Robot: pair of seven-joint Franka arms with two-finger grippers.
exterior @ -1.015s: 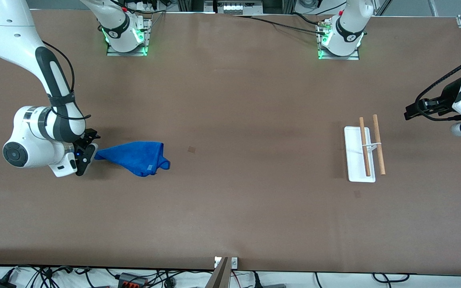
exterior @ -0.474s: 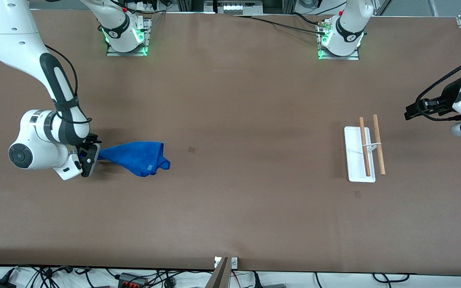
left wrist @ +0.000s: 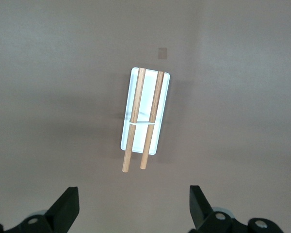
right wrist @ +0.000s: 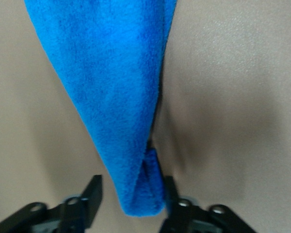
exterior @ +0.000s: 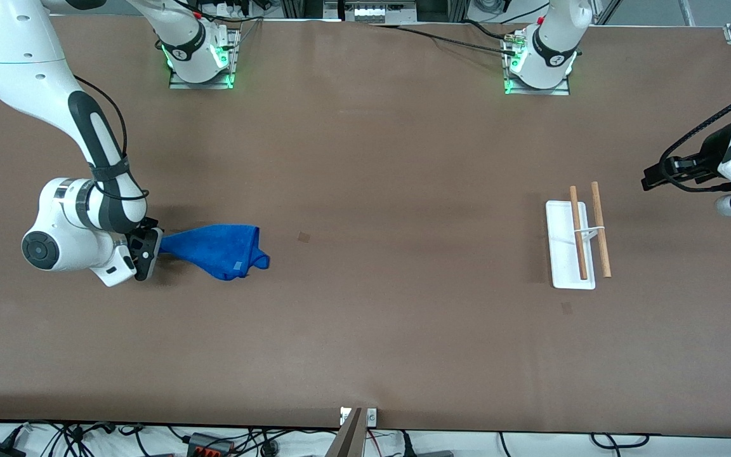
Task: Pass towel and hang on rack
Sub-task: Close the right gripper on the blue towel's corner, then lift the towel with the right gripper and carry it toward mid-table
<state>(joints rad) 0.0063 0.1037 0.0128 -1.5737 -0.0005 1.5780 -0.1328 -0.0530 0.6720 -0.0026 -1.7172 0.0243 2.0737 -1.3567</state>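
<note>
A: So from my remote seat, the right gripper [exterior: 150,246] is down at the corner of the blue towel [exterior: 216,251], jaws half closed around its tip, not clearly pinching.

B: And toward my left arm's end?

A: Rack [exterior: 576,241] stands alone; left gripper [exterior: 648,178] waits nearby, jaws wide, holding nothing.

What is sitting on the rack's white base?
On the rack, only thin white supports carrying two wooden rods; no towel hangs there. Base areas directly under the rods are hidden.
</note>
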